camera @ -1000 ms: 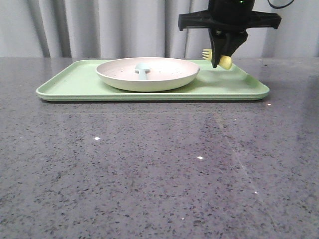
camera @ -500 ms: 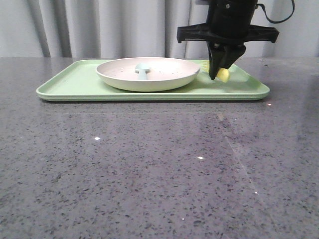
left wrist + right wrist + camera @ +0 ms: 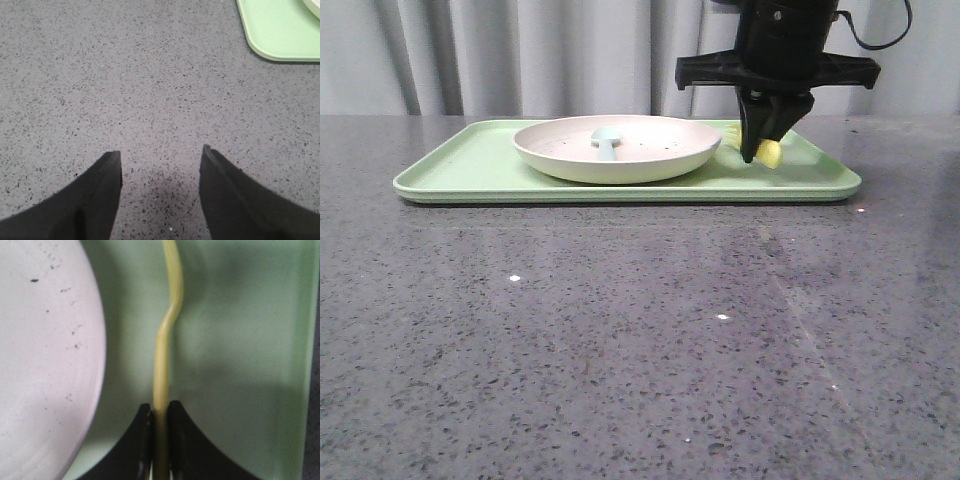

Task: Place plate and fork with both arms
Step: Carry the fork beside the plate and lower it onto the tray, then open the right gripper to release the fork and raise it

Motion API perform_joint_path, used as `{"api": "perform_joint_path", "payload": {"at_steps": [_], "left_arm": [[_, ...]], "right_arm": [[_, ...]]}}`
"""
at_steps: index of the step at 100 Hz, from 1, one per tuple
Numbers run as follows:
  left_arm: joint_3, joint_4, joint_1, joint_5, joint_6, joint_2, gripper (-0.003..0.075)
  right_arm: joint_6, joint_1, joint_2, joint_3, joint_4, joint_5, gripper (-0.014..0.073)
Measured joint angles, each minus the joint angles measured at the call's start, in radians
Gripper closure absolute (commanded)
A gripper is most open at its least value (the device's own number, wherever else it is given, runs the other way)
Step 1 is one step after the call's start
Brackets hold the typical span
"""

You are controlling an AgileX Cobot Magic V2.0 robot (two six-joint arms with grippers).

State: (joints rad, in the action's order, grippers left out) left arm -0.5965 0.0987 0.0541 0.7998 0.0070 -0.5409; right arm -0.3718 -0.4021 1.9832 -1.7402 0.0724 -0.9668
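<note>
Right claw pinches the yellow fork by its handle, low over the tray, fork running lengthwise just beside the plate. Left claw hangs open, empty, well apart.

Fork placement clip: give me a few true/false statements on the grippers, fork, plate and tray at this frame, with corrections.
1. The right gripper is shut on the fork. True.
2. The fork lies inside the plate. False: it is beside the plate, over the tray.
3. The left gripper holds the plate. False: its fingers are apart with nothing between them, over bare tabletop.
4. A pale blue-green utensil sits in the plate. True.
5. The plate sits on the tray. True.
</note>
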Motion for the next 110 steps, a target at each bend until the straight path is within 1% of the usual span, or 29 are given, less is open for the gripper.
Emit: {"api": "perform_joint_path", "payload": {"at_steps": [13, 37, 51, 64, 91, 110], "left_arm": [[0.0, 0.0, 0.0, 0.0, 0.0, 0.0, 0.0365], [0.0, 0.0, 0.0, 0.0, 0.0, 0.0, 0.0365], [0.0, 0.0, 0.0, 0.0, 0.0, 0.0, 0.0365], [0.0, 0.0, 0.0, 0.0, 0.0, 0.0, 0.0365], [0.0, 0.0, 0.0, 0.0, 0.0, 0.0, 0.0365], [0.0, 0.0, 0.0, 0.0, 0.0, 0.0, 0.0365]], "right_arm": [[0.0, 0.0, 0.0, 0.0, 0.0, -0.002, 0.0599], [0.0, 0.0, 0.0, 0.0, 0.0, -0.008, 0.0451], [0.0, 0.0, 0.0, 0.0, 0.0, -0.008, 0.0404], [0.0, 0.0, 0.0, 0.0, 0.0, -0.01, 0.0384], [0.0, 0.0, 0.0, 0.0, 0.004, -0.013, 0.0384], [0.0, 0.0, -0.023, 0.002, 0.033, -0.013, 0.0384]]}}
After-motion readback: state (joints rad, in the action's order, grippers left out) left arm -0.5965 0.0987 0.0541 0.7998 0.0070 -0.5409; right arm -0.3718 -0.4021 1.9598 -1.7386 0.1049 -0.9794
